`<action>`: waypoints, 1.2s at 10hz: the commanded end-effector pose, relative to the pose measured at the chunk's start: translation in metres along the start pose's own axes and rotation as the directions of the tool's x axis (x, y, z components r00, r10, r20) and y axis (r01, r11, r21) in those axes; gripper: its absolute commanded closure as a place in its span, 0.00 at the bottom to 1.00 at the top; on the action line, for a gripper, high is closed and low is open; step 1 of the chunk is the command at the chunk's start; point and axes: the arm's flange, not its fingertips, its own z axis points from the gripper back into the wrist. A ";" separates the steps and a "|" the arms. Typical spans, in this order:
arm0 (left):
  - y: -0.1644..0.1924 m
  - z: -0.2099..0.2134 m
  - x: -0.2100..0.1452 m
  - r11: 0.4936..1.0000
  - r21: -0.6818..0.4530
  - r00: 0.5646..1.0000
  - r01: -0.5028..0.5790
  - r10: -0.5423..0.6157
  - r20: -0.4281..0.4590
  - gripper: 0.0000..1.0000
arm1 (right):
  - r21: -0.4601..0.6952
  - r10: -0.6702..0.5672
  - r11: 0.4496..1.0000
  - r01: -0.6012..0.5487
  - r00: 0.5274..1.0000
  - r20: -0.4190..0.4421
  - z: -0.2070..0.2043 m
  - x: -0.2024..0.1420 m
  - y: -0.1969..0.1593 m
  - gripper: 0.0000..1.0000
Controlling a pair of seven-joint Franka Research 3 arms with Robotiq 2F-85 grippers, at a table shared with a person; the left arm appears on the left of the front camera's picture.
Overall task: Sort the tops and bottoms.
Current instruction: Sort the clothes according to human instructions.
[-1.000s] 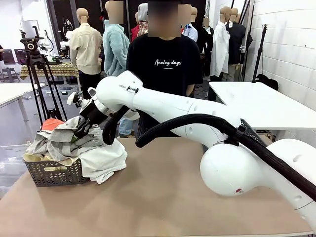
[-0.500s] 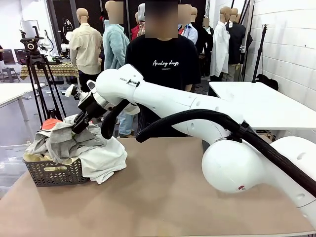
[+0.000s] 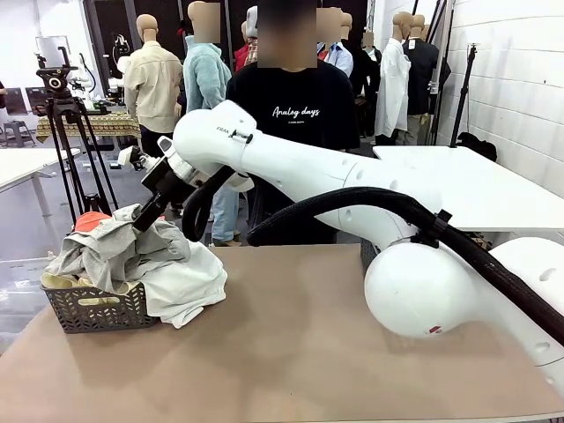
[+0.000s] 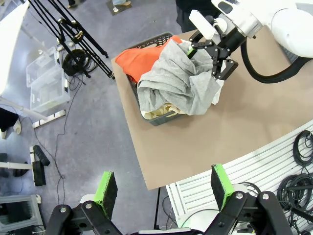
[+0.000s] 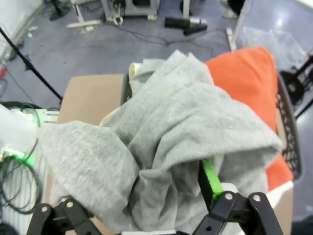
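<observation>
Since the earlier frames the right gripper has risen slightly at the basket, drawing the top of the grey garment up with it; the white arm reaches across from the right side of the table to the basket at the left edge. Front view: the black fingers are closed into a fold of the grey garment, which peaks beneath them and drapes over the pile; a white garment hangs over the basket's near right side onto the table; an orange-red garment shows at the far left of the pile; a pale yellow garment lies along the basket's rim. A person in a black T-shirt stands at the far side of the table, behind the arm. Right wrist view: grey cloth bunches between the jaws, one green pad visible against it; the orange-red garment lies beyond. Left wrist view: the left gripper hangs high above the floor beside the table, its jaws spread wide and empty; below, the right gripper pinches the grey garment over the basket.
</observation>
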 end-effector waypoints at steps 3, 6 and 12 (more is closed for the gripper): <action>0.001 0.002 -0.002 1.000 0.011 1.000 -0.004 0.004 -0.011 0.00 | -0.067 -0.075 0.996 0.060 0.967 -0.244 -0.008 0.143 -0.111 0.00; 0.001 0.002 -0.002 1.000 0.011 1.000 -0.004 0.004 -0.011 0.00 | -0.079 -0.134 0.990 0.113 0.917 -0.376 -0.003 0.158 -0.104 0.00; 0.001 0.002 -0.002 1.000 0.011 1.000 -0.004 0.004 -0.011 0.00 | -0.079 -0.102 0.994 0.081 0.946 -0.308 0.030 0.019 0.035 0.00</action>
